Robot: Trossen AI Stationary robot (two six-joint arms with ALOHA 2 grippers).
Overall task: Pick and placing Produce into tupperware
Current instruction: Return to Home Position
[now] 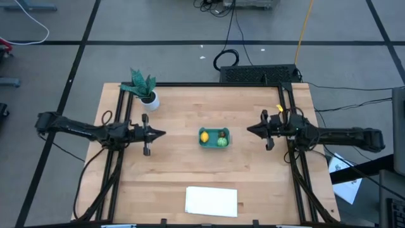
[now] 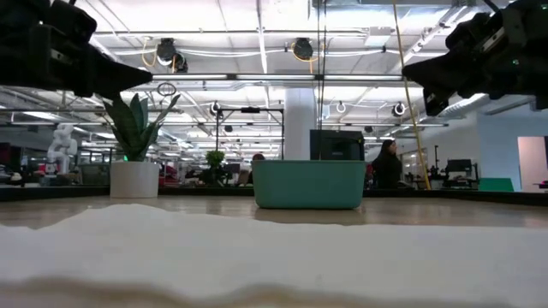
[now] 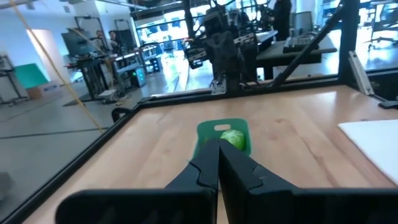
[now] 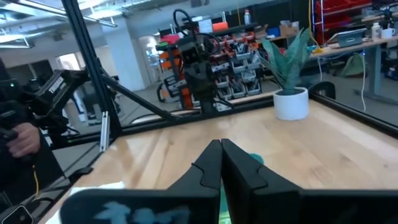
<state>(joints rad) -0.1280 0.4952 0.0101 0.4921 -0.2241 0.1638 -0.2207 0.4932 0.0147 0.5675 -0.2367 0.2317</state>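
The left pincer [image 1: 162, 133], fingers pressed together and empty, is held above the pale wooden counter [image 1: 190, 168] at nine o'clock of the small teal-blue rectangular plastic tub [image 1: 213, 145]. A yellow toy lemon [image 1: 205, 136] and a round green toy vegetable [image 1: 222, 142] are seen inside it. The right pincer [image 1: 249, 130], likewise closed and empty, is held at three o'clock.

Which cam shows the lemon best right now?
High view: the lemon lies uncovered in the tub, seen from straight above. Low view shows only the tub's wall. Left wrist view shows the green piece, no lemon. Right wrist view shows a teal sliver behind the right claw.
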